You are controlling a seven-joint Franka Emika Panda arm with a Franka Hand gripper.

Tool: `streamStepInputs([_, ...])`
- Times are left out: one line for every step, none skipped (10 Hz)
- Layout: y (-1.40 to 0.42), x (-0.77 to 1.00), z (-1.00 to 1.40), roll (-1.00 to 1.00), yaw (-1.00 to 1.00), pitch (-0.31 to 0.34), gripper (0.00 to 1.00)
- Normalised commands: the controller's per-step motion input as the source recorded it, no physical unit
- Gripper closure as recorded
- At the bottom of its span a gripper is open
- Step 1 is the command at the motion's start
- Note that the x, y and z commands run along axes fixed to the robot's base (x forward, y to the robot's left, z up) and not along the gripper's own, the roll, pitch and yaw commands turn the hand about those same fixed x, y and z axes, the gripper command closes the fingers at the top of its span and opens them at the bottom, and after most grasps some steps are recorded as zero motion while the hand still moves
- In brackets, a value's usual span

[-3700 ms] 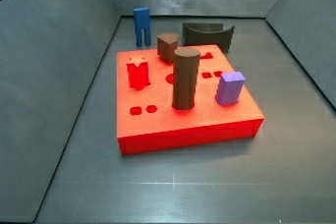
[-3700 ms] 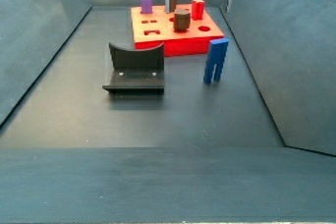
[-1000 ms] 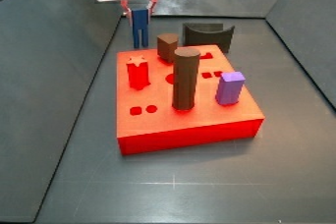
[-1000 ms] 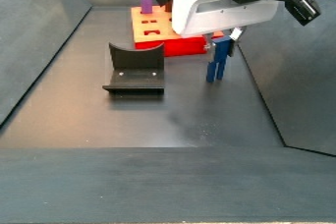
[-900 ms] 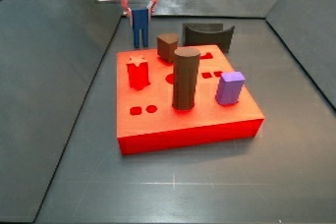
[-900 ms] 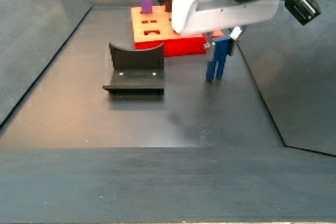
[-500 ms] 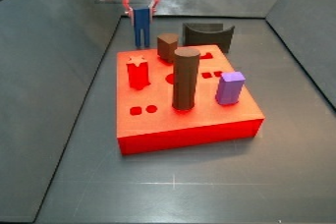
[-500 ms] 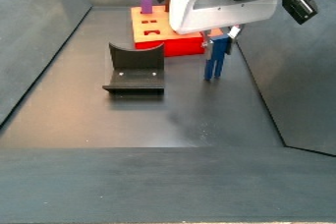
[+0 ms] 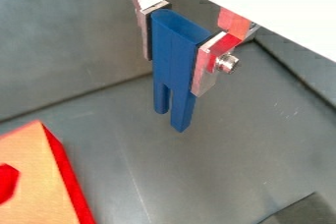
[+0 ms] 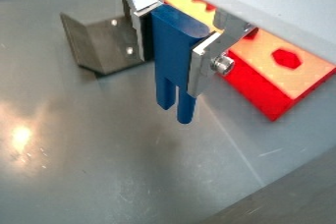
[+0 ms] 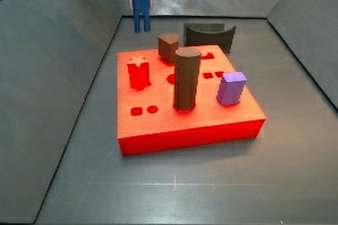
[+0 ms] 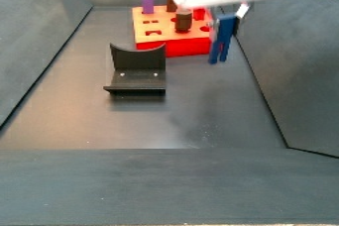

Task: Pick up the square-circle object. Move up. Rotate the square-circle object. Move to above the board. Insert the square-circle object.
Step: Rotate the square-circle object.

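We have the claw point(image 9: 178, 33) clamped on the square-circle object point(image 9: 174, 71), its silver fingers point(image 9: 209, 61) pressing the block's two narrow side faces near the top, prongs hanging downward. In both side views the piece hangs clear of the floor, beside the far edge of the board point(image 11: 185, 120). It looks rigid, light and smooth-sided — likely slippery plastic — so we judge a high, square grip on the narrow side faces best, keeping the prongs free for insertion.
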Motion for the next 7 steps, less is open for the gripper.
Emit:
streamStepInputs([-0.07,0.19,1.00,0.00,0.00,0.000,1.00])
streamStepInputs([-0.07,0.19,1.00,0.00,0.00,0.028,1.00])
streamStepInputs([-0.07,0.17,1.00,0.00,0.01,0.053,1.00])
streamStepInputs([-0.06,0.15,1.00,0.00,0.01,0.063,1.00])
streamStepInputs([-0.06,0.13,1.00,0.00,0.02,0.072,1.00])
streamStepInputs([-0.06,0.13,1.00,0.01,0.02,0.077,1.00])
streamStepInputs([-0.05,0.09,0.84,0.01,0.03,0.084,1.00])
